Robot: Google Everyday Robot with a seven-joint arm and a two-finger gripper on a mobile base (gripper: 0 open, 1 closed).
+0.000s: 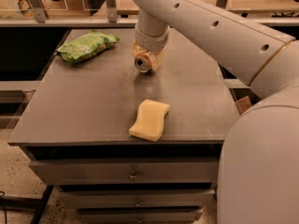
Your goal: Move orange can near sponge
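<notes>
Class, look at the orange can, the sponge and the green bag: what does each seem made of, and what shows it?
The orange can, at the pincer near the back of the tabletop: probably aluminium, by its shiny silver top. The sponge: likely soft foam; matt pale yellow, thick, wavy-sided. The green bag: apparently thin plastic film, glossy and crinkled.

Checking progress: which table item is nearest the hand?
The orange can, right at the hand, silver top facing the camera; sponge and green bag lie apart.
</notes>
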